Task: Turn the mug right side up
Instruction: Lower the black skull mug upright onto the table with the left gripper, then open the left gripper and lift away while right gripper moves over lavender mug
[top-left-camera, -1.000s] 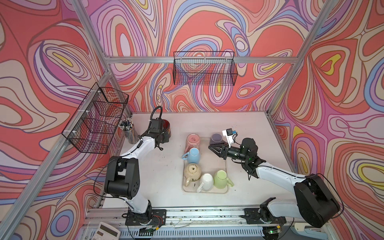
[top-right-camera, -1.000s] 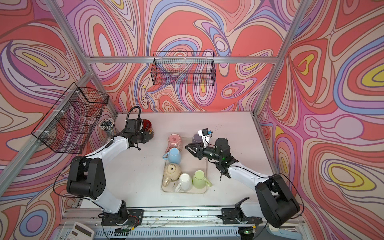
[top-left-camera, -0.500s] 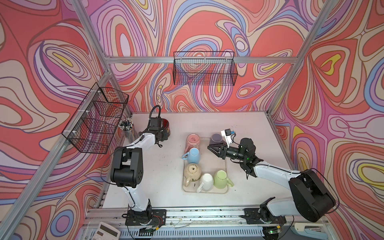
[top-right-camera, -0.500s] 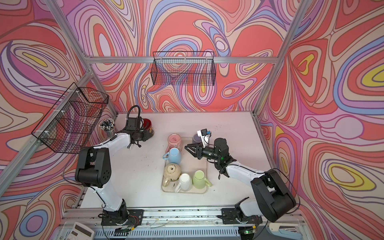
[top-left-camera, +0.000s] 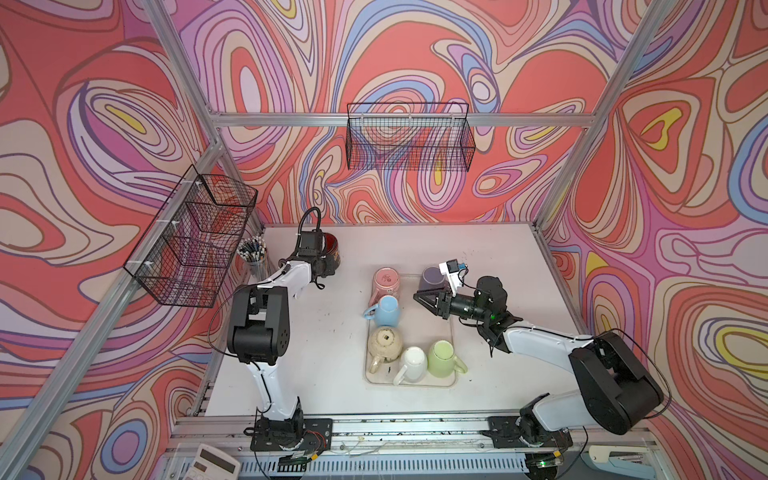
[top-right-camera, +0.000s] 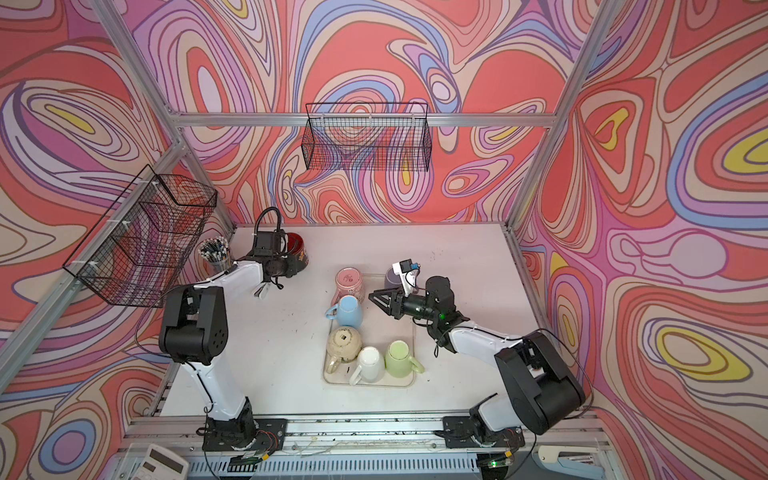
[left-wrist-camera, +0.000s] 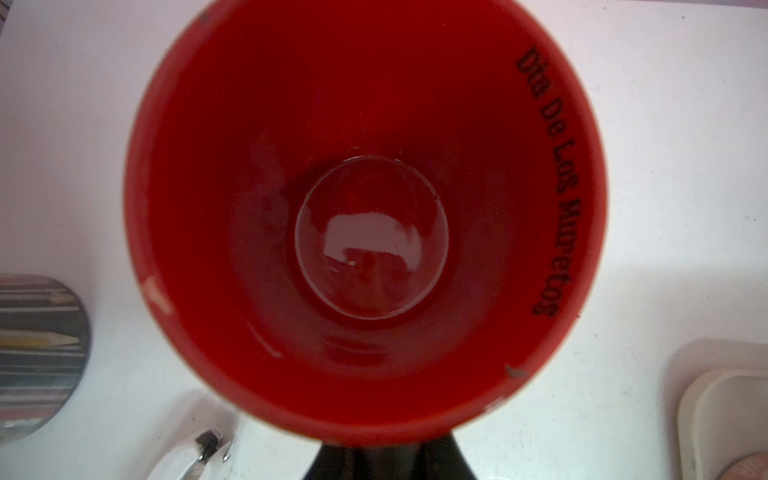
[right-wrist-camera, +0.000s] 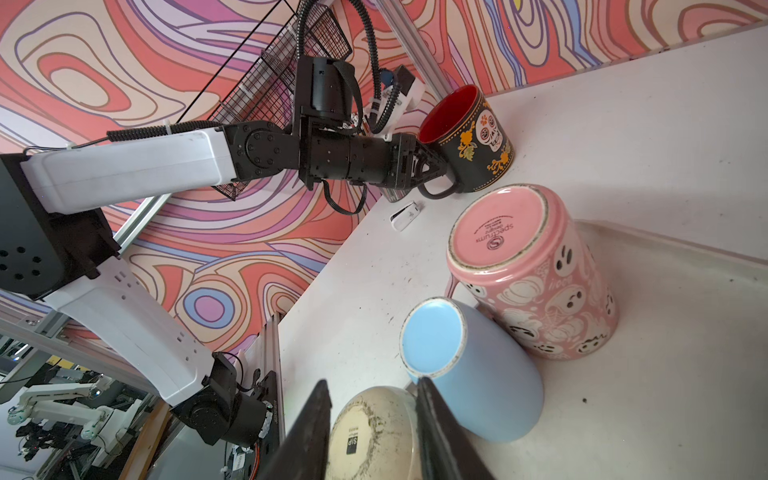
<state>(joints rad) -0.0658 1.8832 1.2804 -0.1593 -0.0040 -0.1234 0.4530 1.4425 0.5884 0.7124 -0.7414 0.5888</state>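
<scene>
Swirls everywhere: the walls (top-left-camera: 415, 54) loop in coral, lilac, blue and cream, with a few yellow spots, on the far side and on both flanks. Silver frame bars (top-left-camera: 291, 119) cross the far wall and slant down the corners. A black wire basket (top-left-camera: 409, 137) hangs from the far bar. On the left wall hangs a deeper wire rack (top-left-camera: 195, 241), split into compartments. The desk (top-left-camera: 415, 245) is white and matt, flecked with dark specks, brightly and evenly lit, its shadows soft. A metal rail (top-left-camera: 415, 426) runs along the near edge. A calculator (top-left-camera: 208, 461) lies at the near left corner. In the right wrist view, a dimmer workshop (right-wrist-camera: 41, 374) shows beyond the frame.
</scene>
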